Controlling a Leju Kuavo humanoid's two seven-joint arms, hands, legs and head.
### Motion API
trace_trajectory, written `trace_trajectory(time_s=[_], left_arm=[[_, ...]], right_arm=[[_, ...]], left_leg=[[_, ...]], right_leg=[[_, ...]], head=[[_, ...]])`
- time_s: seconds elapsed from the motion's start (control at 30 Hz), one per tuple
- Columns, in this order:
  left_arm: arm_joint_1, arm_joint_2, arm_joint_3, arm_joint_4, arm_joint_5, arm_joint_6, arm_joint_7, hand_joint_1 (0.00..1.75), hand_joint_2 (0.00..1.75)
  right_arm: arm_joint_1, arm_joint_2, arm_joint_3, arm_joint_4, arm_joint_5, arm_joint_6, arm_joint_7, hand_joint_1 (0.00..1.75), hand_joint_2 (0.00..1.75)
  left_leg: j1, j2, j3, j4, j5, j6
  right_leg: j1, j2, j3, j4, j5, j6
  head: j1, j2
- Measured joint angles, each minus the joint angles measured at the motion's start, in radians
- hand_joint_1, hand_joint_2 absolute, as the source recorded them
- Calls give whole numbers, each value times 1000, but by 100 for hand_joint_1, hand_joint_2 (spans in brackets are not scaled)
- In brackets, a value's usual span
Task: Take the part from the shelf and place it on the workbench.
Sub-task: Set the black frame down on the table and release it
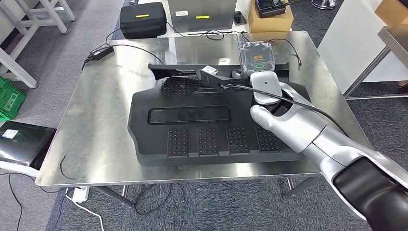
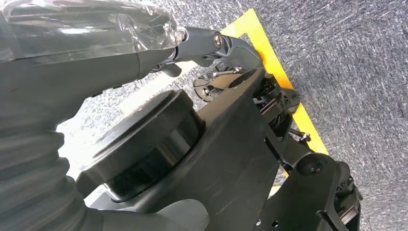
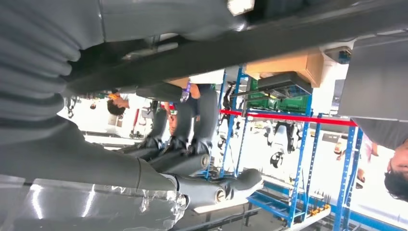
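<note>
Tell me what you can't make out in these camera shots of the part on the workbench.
- Right hand, head view: its own back hides the fingers, grip on the black part unclear.
- Embossed marking on the part: too faint.
- Left hand, left wrist view: fingers only partly in view.

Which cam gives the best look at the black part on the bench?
Head view. It shows the whole black part lying flat on the steel workbench, with the right hand at its far edge. Right wrist view catches mostly the room, plus a dark edge up close, hard to read. Left wrist view looks down at carpet floor instead.
</note>
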Motion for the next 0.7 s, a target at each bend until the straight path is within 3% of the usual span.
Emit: trace_trajectory(time_s=[0.1, 0.7], left_arm=[[0, 0, -1, 0, 4, 1, 1, 0, 0], [0, 0, -1, 0, 8, 0, 15, 0, 0]], right_arm=[[1, 1, 7, 6, -4, 0, 2, 0, 0], [1, 1, 10, 20, -56, 31, 8, 0, 0]], left_leg=[[0, 0, 0, 0, 0, 0], [-1, 0, 2, 0, -1, 0]], right_leg=[[0, 0, 1, -1, 0, 0], [0, 0, 4, -3, 1, 1]], head=[[1, 0], [4, 0]])
